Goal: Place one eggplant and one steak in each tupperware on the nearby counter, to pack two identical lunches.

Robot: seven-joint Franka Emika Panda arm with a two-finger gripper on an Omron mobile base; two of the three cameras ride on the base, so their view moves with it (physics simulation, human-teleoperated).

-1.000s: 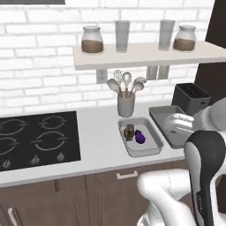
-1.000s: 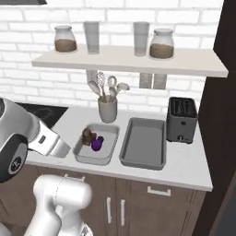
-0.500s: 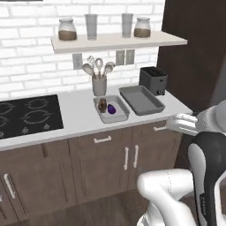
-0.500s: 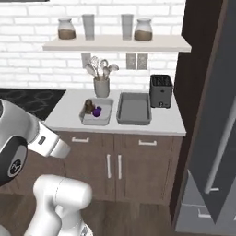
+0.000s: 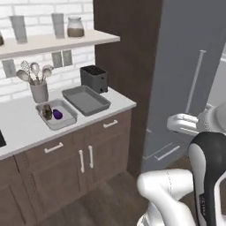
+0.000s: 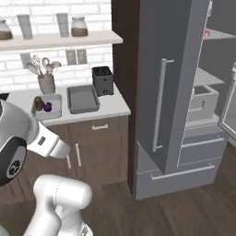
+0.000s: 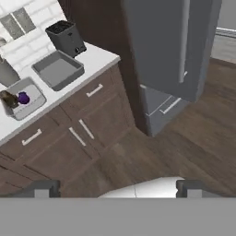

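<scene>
a: where are the eggplant (image 5: 58,114) and steak (image 5: 47,111) seen?
b: together in the light tupperware (image 5: 66,121) on the counter (image 5: 26,128); the darker tupperware (image 5: 86,99) lies beside it.
a: and the gripper (image 7: 117,189)?
b: spread wide, nothing held.

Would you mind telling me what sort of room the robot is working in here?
A home kitchen, rendered in simulation. A counter over wooden cabinets carries a black toaster and a crock of cooking utensils, and a tall grey fridge stands open beside it.
</scene>
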